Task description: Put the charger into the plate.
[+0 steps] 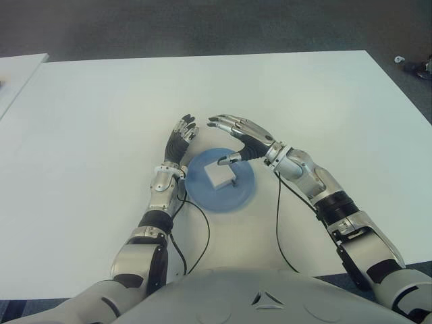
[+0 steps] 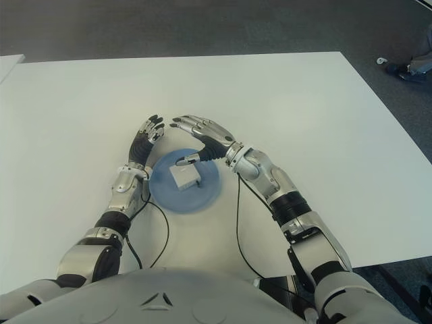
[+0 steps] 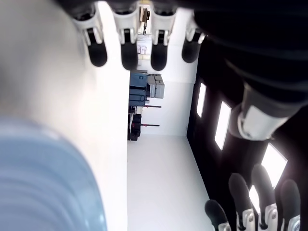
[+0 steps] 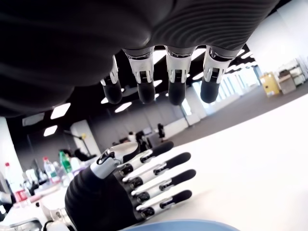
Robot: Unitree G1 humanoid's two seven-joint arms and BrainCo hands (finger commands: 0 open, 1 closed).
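While charger (image 1: 219,174) sits in plate (image 1: 244,196), rt robot hand (image 1: 237,135) splayed above, apparently empty

White charger (image 1: 219,174) on a soft blue plate (image 1: 237,196), plain, no pattern showing. The surface (image 1: 101,121) is white all over. Left hand (image 1: 180,140): black ribbed palm, silver knuckles, black fingertips. Right hand (image 1: 243,138): same scheme, black and silver, its fingers (image 4: 176,86) silver-jointed with glossy black tips. Forearms gleam silver with black bands. Black cables (image 1: 278,223) trail across the white. Beyond the edge, dark grey floor (image 1: 202,27).
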